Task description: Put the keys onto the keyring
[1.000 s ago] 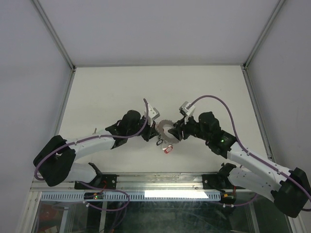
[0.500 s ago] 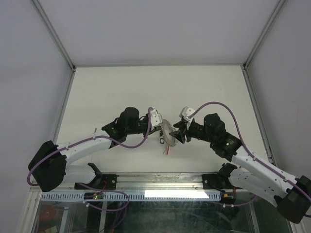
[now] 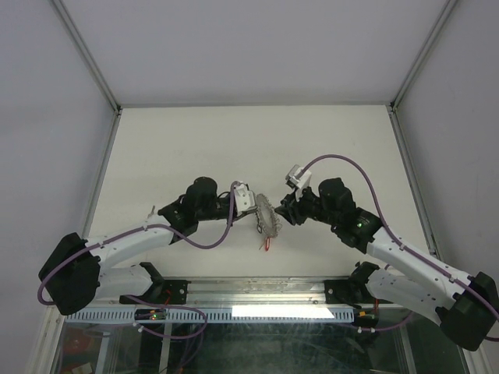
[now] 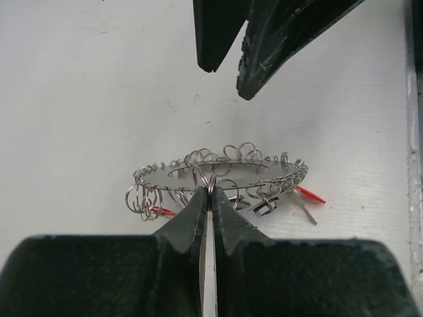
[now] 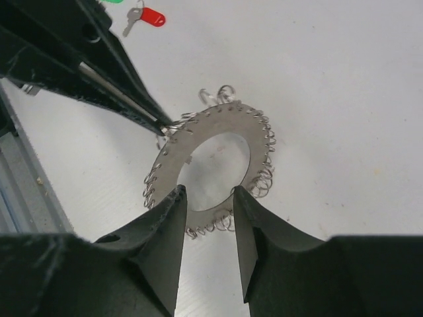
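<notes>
The keyring [image 3: 267, 216] is a flat grey metal disc with a big hole, fringed with small wire rings, and stands tilted between both arms. My left gripper [image 4: 210, 191] is shut on one small ring at its rim [image 4: 225, 173]. My right gripper [image 5: 207, 195] is open, its fingertips [image 5: 177, 193] just over the disc's near edge [image 5: 198, 129], gripping nothing. A red-headed key [image 5: 151, 17] lies on the table beyond, with a green head [image 5: 114, 0] at the frame's top edge. A red bit [image 3: 267, 243] shows under the keyring.
The white table [image 3: 234, 140] is walled by a metal frame [image 3: 86, 54] at back and sides. A metal rail [image 3: 257, 290] runs along the near edge by the arm bases. Purple cables [image 3: 343, 160] loop over both wrists.
The keyring has turned closer to edge-on in the top view. My left arm has shifted slightly left with it, and my right gripper's jaws have narrowed.
</notes>
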You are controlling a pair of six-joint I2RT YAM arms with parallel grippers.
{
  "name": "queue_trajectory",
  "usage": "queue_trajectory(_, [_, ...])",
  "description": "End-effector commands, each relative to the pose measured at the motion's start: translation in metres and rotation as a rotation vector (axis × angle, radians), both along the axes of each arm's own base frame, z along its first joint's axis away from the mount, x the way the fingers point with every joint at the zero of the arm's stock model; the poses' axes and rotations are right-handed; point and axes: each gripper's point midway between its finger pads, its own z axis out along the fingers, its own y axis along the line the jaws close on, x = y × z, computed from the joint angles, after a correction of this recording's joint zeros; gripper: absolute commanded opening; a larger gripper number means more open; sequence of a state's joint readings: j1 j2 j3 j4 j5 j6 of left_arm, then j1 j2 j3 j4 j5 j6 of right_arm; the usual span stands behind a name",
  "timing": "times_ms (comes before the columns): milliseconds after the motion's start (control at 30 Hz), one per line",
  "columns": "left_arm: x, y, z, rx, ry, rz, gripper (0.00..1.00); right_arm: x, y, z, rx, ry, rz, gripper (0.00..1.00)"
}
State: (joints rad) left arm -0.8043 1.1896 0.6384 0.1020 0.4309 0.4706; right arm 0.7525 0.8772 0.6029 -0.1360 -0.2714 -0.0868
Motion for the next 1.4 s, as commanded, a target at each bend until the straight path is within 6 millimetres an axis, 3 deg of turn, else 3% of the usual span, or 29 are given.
queue_trajectory(0, [-0.014,-0.008,0.014,-0.183,0.076,0.001,0.0,0.02,-0.003,0.027,0.061,-0.03,-0.126,0.37])
queue_trajectory(133, [-0.019,-0.024,0.005,-0.277,0.204,0.03,0.0,0.023,-0.002,0.026,0.059,-0.022,-0.14,0.38])
queue_trajectory(200, [-0.036,-0.04,-0.004,-0.254,0.253,-0.03,0.0,0.024,-0.002,0.025,0.054,-0.02,-0.147,0.38])
queue_trajectory(267, [-0.052,-0.052,-0.008,-0.235,0.277,-0.078,0.12,0.024,-0.003,0.023,0.049,-0.017,-0.149,0.39])
queue_trajectory(367, [-0.052,-0.043,-0.013,-0.249,0.293,-0.013,0.27,0.023,-0.004,0.02,0.037,-0.01,-0.152,0.41])
queue_trajectory(500, [-0.039,-0.018,0.003,-0.3,0.225,0.12,0.39,0.022,-0.007,0.016,0.029,-0.004,-0.161,0.41])
queue_trajectory(700, [-0.027,0.005,-0.009,-0.297,0.246,0.219,0.34,0.025,-0.01,0.012,0.022,0.011,-0.167,0.41])
queue_trajectory(933, [-0.033,-0.009,-0.044,-0.174,0.298,0.144,0.32,0.023,-0.008,0.009,0.017,0.024,-0.155,0.4])
queue_trajectory(1367, [-0.019,-0.025,-0.072,0.03,0.136,0.0,0.23,0.018,-0.01,0.009,0.022,0.034,-0.143,0.38])
